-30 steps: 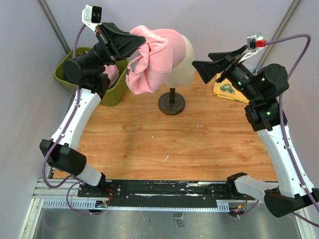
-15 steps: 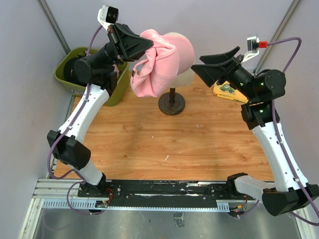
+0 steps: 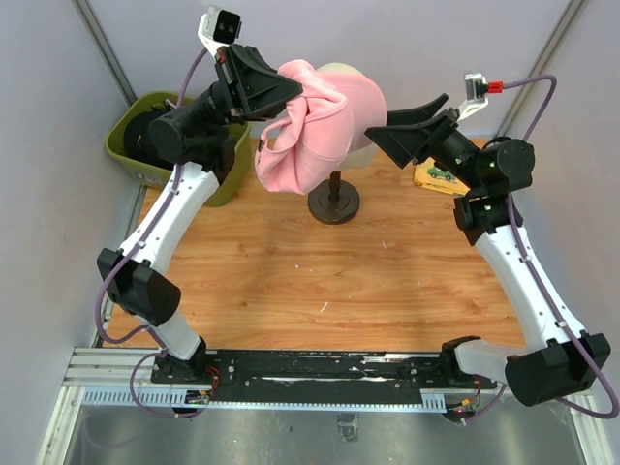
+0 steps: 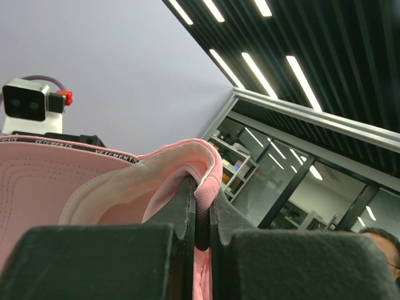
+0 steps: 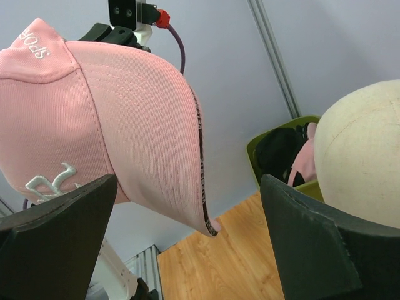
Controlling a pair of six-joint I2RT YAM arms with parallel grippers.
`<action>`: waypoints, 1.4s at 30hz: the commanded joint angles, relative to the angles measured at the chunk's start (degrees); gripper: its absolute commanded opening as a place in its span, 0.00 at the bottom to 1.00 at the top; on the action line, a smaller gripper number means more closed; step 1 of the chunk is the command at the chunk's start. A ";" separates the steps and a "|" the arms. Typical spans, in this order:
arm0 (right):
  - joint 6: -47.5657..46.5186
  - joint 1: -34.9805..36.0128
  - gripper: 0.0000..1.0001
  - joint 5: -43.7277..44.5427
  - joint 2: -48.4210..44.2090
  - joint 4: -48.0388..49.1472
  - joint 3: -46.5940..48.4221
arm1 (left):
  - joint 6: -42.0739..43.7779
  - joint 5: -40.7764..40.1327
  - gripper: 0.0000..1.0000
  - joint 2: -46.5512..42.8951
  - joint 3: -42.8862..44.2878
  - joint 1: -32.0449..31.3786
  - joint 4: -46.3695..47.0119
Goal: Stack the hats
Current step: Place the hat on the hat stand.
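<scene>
Where the two arms reached over the far half of the wooden table (image 3: 291, 281), the following were noted.

Item: pink cap (image 3: 315, 131), white stitched logo, held up in the air at the level of the mannequin head (image 5: 369, 156). From above it overlapped the head. The right wrist view showed a gap between the brim and the head, so contact could not be confirmed.

Item: left gripper (image 4: 201, 194), fingers clenched on the cap's rim, the fabric pinched between them.

Item: right gripper (image 3: 405, 118), fingers spread wide and grasping nothing, pointed at the cap from the other side, with brim and head both in the space before it.

Item: cream head on a dark post with a round base (image 3: 333, 201), standing on the table beside the hanging cap.

Item: olive-green bin (image 3: 131, 160), far left corner behind the left arm. It held something dark (image 5: 278, 153) and a pink piece (image 5: 302, 169).

Item: yellow card with a green car (image 3: 441, 176), flat beneath the right arm.
</scene>
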 commanded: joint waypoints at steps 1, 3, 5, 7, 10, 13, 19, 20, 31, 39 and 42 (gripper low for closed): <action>7.15 -0.81 0.98 -3.30 1.31 11.18 -0.94 | -1.03 0.25 0.00 0.30 1.88 -0.59 2.78; 9.90 -0.76 1.00 -4.19 2.24 14.48 -1.41 | -1.26 0.03 0.01 0.70 1.92 -0.62 3.32; 13.25 -0.77 0.92 -4.63 3.17 17.77 -2.25 | -1.87 -0.34 0.01 1.31 1.96 -0.68 4.17; 17.33 -0.72 0.80 -5.31 4.37 20.94 -2.85 | -2.44 -0.85 0.01 2.05 2.08 -0.68 5.43; 21.57 -0.80 0.69 -6.36 6.25 25.66 -3.90 | -3.53 -1.97 0.00 4.02 3.15 -0.66 7.17; 23.08 -0.78 0.59 -6.43 6.73 27.08 -4.33 | -5.19 -3.30 0.01 6.16 4.82 -0.68 9.25; 23.55 -0.87 0.13 -6.44 6.91 27.01 -4.33 | -6.80 -3.65 0.01 9.91 9.44 -0.59 10.32; 23.63 -0.83 0.04 -6.26 6.94 26.87 -4.57 | -6.88 -3.59 0.01 10.42 10.04 -0.47 10.39; 22.45 -2.64 0.01 0.58 5.14 21.73 -5.61 | 3.87 -14.96 0.05 3.93 -3.77 11.96 1.07; 25.74 -2.65 0.01 12.04 11.08 23.90 -2.22 | 12.38 -21.20 0.22 6.06 -2.15 14.24 -8.25; 25.67 -2.62 0.00 16.72 12.86 23.60 -0.67 | 15.45 -21.90 0.26 7.95 0.28 14.86 -12.47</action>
